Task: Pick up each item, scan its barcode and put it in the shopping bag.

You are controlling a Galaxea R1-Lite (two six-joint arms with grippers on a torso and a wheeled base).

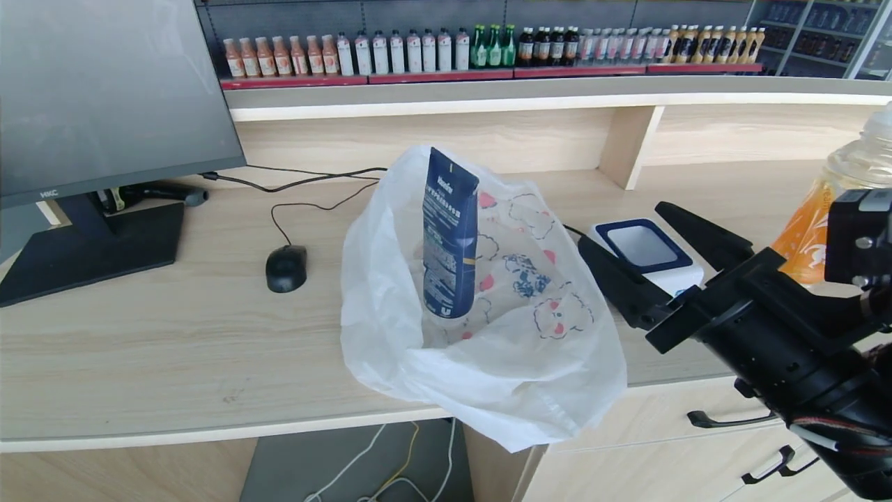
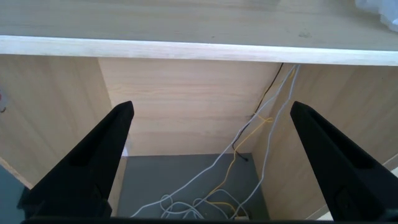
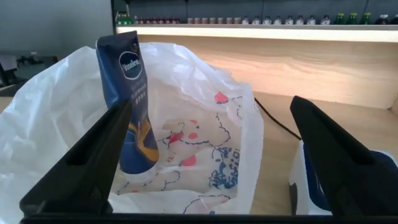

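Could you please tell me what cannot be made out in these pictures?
Orange drink bottle: head view, cut by the right edge, partly behind the right arm.
Scanner: head view, near side behind a finger of the right gripper.
Shelf bottles: head view, labels too small.

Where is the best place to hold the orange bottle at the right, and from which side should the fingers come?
Probably its labelled body, below the narrowing shoulder: the orange bottle stands upright, so the open right gripper should come level from the robot's side.
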